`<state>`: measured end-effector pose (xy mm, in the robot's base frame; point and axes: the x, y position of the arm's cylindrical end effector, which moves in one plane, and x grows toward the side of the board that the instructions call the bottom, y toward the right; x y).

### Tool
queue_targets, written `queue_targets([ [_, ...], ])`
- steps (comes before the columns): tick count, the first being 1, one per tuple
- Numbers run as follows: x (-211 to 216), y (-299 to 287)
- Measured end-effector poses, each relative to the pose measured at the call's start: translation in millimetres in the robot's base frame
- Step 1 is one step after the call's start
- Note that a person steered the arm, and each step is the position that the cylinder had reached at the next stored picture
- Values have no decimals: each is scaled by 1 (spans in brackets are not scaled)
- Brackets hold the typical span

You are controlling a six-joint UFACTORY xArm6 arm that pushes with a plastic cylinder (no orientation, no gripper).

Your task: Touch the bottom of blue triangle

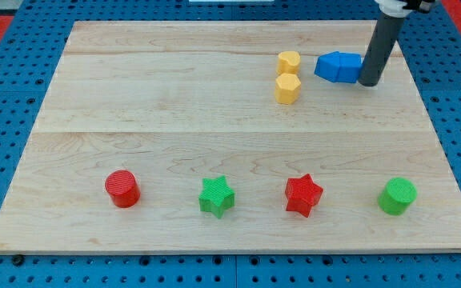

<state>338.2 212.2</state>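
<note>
The blue triangle lies near the view's top right of the wooden board. My tip stands right against the blue cube's right end, at its lower right corner. The dark rod rises from there to the view's top edge.
Two yellow blocks, one above the other, sit just left of the blue triangle. Along the view's bottom stand a red cylinder, a green star, a red star and a green cylinder.
</note>
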Motion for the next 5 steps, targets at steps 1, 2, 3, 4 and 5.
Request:
queue_targets([
  [1,-21,-1],
  [2,-27,4],
  [3,-16,22],
  [4,9,3],
  [5,22,-27],
])
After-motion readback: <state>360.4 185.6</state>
